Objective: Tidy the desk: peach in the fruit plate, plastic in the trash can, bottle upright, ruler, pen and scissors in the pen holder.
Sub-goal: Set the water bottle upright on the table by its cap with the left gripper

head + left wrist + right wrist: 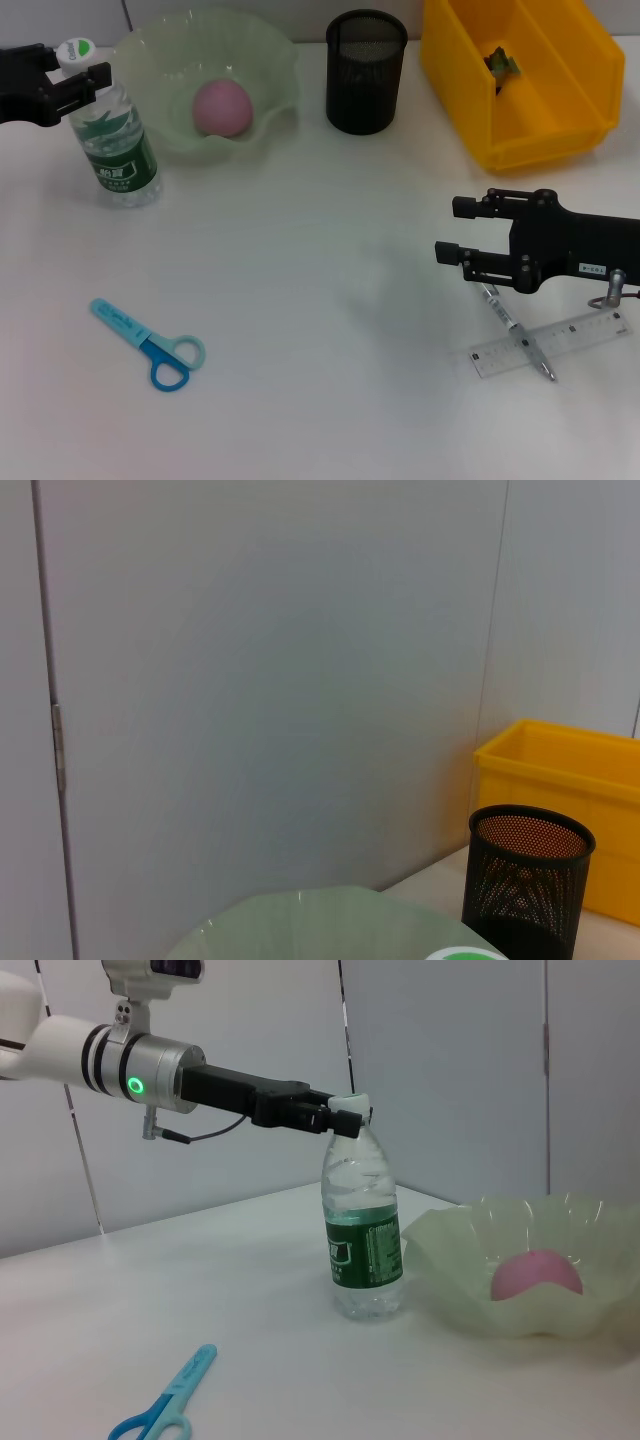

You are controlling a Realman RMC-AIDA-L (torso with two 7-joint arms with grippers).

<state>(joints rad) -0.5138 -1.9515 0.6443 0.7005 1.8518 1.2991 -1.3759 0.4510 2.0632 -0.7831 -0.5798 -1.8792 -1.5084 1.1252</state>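
**Bottle Held at Its Cap, Pen and Ruler Under the Right Gripper**

Nearest the head camera, a pair of small blue plastic scissors [150,342] is seen lying flat on the white desk [320,260], closed, on the robot's left side and well apart from everything else. On the robot's right, a clear plastic ruler [550,345] is laid flat, and a silver pen [517,331] is laid across it, touching it.

The right gripper [452,230] is held above the desk, near the top end of the pen. Its two black fingers are spread apart and nothing is held between them.

Farther back on the left, a clear plastic water bottle with a green label [112,130] is seen standing upright on the desk. The left gripper [80,72] is closed around its white and green cap. This is also shown in the right wrist view, where the black fingers [300,1115] are pressed on the cap.

Just beside the bottle, a pale green wavy fruit plate [270,60] is set, and a round pink peach [221,107] is resting inside it. Next to the plate, a black mesh pen holder [366,72] is standing upright. A yellow plastic trash can [560,130] is placed at the back right, and a small crumpled piece of plastic [502,64] is seen inside it.
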